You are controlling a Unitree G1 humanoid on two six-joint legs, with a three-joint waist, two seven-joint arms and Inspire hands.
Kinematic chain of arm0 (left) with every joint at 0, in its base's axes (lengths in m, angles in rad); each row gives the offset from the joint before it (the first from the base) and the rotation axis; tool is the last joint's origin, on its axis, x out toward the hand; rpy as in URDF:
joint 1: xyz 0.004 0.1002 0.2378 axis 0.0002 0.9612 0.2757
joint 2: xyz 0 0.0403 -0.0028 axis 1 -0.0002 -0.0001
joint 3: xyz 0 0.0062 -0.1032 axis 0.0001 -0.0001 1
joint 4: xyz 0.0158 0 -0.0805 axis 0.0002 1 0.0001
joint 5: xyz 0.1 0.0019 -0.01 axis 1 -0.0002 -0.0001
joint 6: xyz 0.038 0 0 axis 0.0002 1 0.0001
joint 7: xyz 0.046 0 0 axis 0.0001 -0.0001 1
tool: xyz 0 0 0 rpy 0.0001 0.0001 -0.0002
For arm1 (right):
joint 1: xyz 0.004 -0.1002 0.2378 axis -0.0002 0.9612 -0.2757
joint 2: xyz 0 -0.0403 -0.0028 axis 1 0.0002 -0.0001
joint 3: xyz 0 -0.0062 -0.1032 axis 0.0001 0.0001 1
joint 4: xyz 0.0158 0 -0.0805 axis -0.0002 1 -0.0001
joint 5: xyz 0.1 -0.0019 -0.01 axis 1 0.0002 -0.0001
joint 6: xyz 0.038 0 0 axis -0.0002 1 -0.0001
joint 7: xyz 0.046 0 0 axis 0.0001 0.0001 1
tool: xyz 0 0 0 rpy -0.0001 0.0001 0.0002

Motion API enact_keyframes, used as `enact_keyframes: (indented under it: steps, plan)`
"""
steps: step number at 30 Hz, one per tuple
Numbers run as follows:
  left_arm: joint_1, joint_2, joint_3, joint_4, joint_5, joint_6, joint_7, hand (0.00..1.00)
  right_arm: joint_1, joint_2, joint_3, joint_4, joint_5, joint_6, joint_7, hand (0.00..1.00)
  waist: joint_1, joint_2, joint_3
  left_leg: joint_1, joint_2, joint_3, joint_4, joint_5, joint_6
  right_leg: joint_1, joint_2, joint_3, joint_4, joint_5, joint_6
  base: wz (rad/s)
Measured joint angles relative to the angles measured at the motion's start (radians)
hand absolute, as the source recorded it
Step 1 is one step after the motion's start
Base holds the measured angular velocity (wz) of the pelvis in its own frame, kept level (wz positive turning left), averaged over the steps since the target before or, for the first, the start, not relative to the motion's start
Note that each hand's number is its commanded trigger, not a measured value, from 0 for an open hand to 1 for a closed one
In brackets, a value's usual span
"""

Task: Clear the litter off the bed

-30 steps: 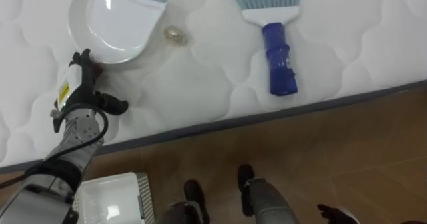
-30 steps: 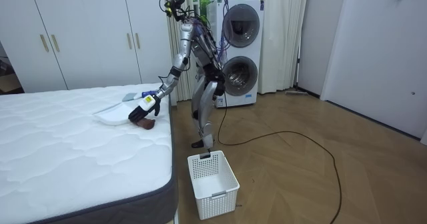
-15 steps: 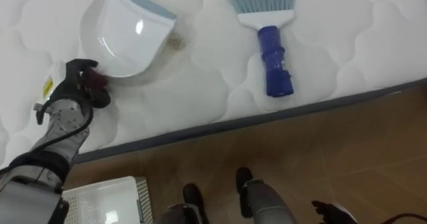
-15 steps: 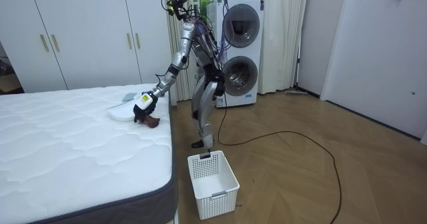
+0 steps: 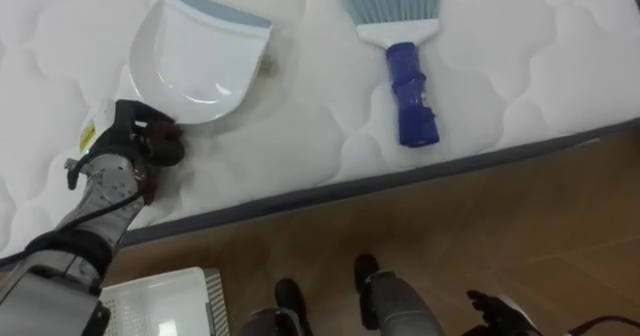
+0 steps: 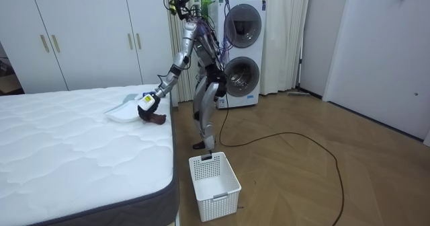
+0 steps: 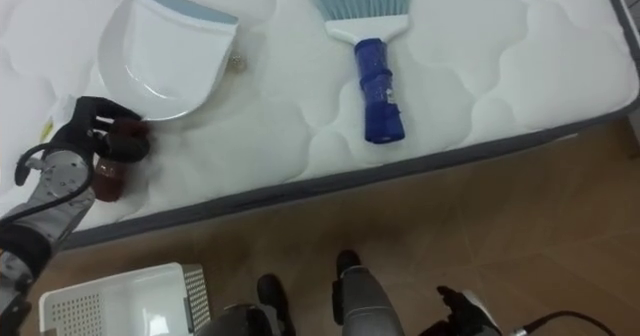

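Standing at the quilted bed, I grip the dustpan by its handle, mostly hidden inside my curled left hand.

I see a white slatted basket standing on the wooden floor, low in the room view. Against the far wall, two front-loading machines sit stacked one on the other. Pale curtains hang on the room view's right of them, and white wardrobe doors are on its left.
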Motion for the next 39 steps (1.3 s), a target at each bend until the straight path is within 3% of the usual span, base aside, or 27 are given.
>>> enact_keyframes:
  steps: [7,17,24,28,33,39]
  plan:
    - [0.006,-0.003,0.002,0.009,0.010,-0.002,0.000,1.00,0.000,0.001,0.008,-0.001,0.025,-0.020,-0.014,0.00,0.000,-0.001,-0.0008,0.015,0.003,0.001,-0.001,0.000,0.000,0.016,0.003,0.000,-0.003,0.002,-0.001,0.00]
    - [0.060,-0.005,0.008,0.006,0.235,-0.013,0.096,1.00,0.008,0.007,0.007,0.000,0.072,-0.043,-0.022,0.00,0.010,-0.003,-0.0079,0.067,0.019,0.005,-0.036,0.004,-0.006,0.082,0.025,-0.001,-0.076,0.029,-0.002,-0.04]
    - [0.072,-0.004,0.011,-0.008,0.419,-0.064,0.185,1.00,0.006,0.005,0.002,0.013,0.076,-0.089,0.005,0.00,0.031,0.007,-0.0151,0.080,0.019,0.006,-0.040,0.004,-0.005,0.101,0.024,-0.006,-0.089,0.036,0.002,0.01]
    - [0.104,0.003,0.011,-0.070,0.446,-0.082,0.224,1.00,0.002,0.005,-0.034,0.031,0.079,-0.104,0.011,0.00,0.050,0.011,-0.0166,0.089,0.019,0.006,-0.049,0.005,-0.003,0.108,0.019,-0.005,-0.094,0.036,0.003,-0.01]
    - [0.153,0.022,0.003,-0.114,0.482,-0.133,0.240,1.00,-0.018,0.001,-0.064,0.074,0.100,-0.129,0.019,0.00,0.066,0.028,-0.0161,0.103,0.019,0.007,-0.062,0.005,-0.004,0.121,0.020,-0.006,-0.111,0.036,0.003,0.00]
    - [0.185,0.039,0.002,-0.121,0.481,-0.155,0.240,1.00,-0.025,-0.004,-0.072,0.093,0.100,-0.140,0.026,0.00,0.081,0.033,-0.0184,0.104,0.016,0.007,-0.069,0.006,-0.003,0.120,0.017,-0.010,-0.109,0.036,0.004,0.01]
